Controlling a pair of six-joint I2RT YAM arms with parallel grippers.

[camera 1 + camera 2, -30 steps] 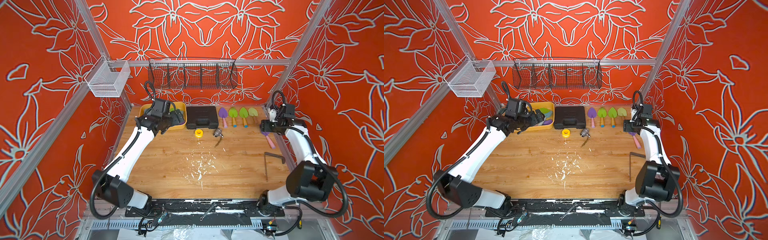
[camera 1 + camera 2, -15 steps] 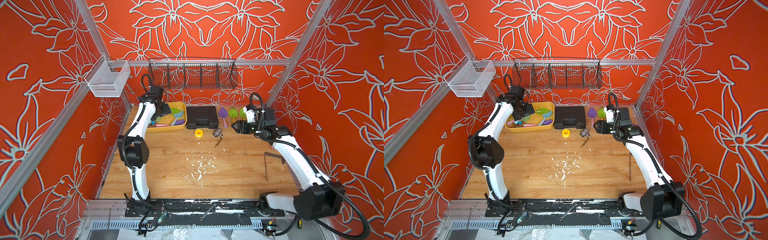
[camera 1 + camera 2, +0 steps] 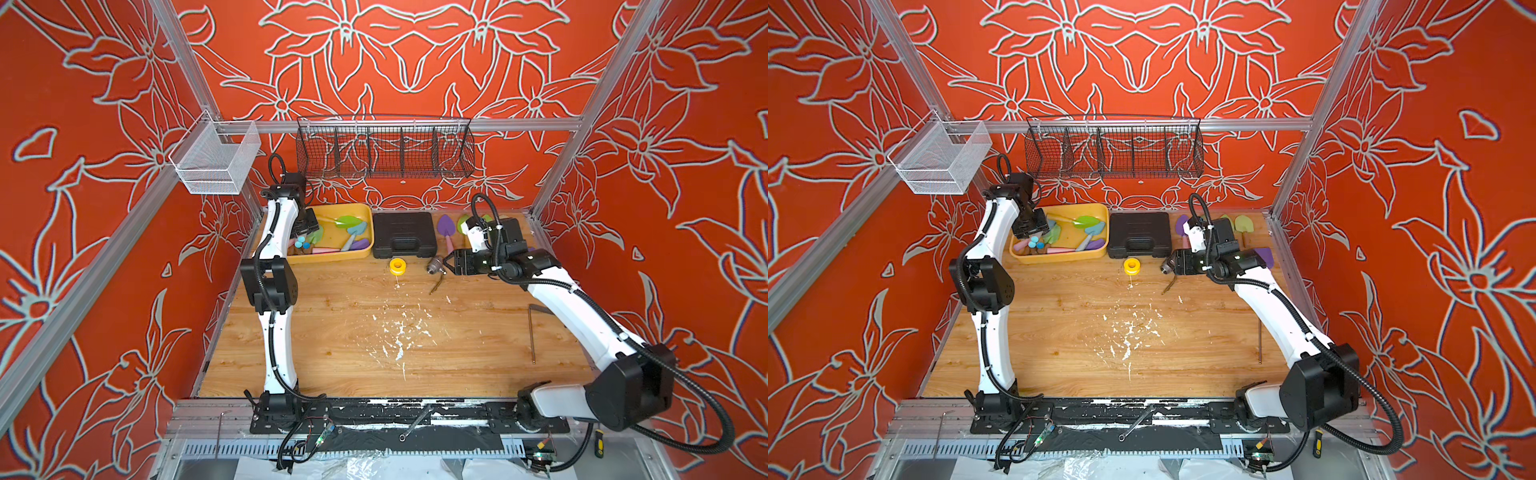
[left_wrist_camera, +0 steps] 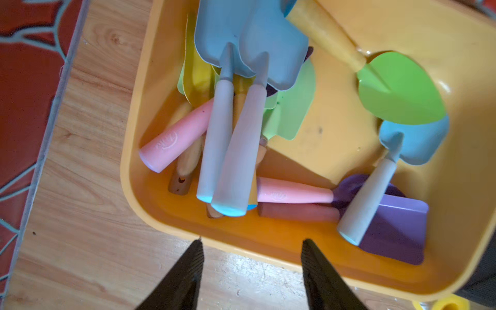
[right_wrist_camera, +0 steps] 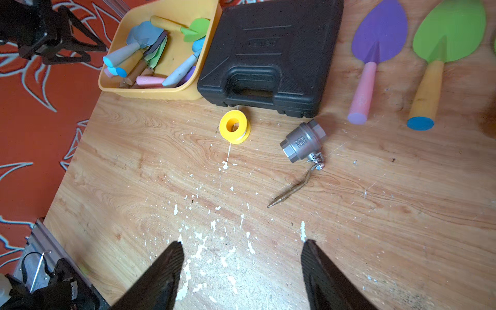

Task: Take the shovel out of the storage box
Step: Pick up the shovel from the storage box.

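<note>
Both arms stand in new places since a second ago. Back then the left arm was bent low, and now it stands tall at the 9 o'clock side of the table (image 3: pixel 353 332). The right arm was at the 3 o'clock edge, and now it reaches in toward the back middle.

The storage box (image 3: pixel 332 258) sits at 11 o'clock on the table in both top views. Many shovels (image 4: pixel 236 150) lie piled inside it. Two with blue blades are on top, with a green one (image 4: pixel 400 86) and a purple one (image 4: pixel 397 230) beside them.

The left claw (image 4: pixel 252 243) hangs above the box's 9 o'clock end. Its two fingers are apart with nothing between them, and they touch no shovel.

The right claw (image 5: pixel 243 243) hangs over the table near 1 o'clock. It is spread apart too and holds nothing.

A metal valve (image 3: pixel 435 264) lies just at its 9 o'clock side, with a yellow tape roll (image 3: pixel 397 266) farther that way. A black case (image 3: pixel 403 235) sits at 12 o'clock, right beside the box. A purple table shovel (image 3: pixel 445 226) lies at the case's 3 o'clock side.
</note>
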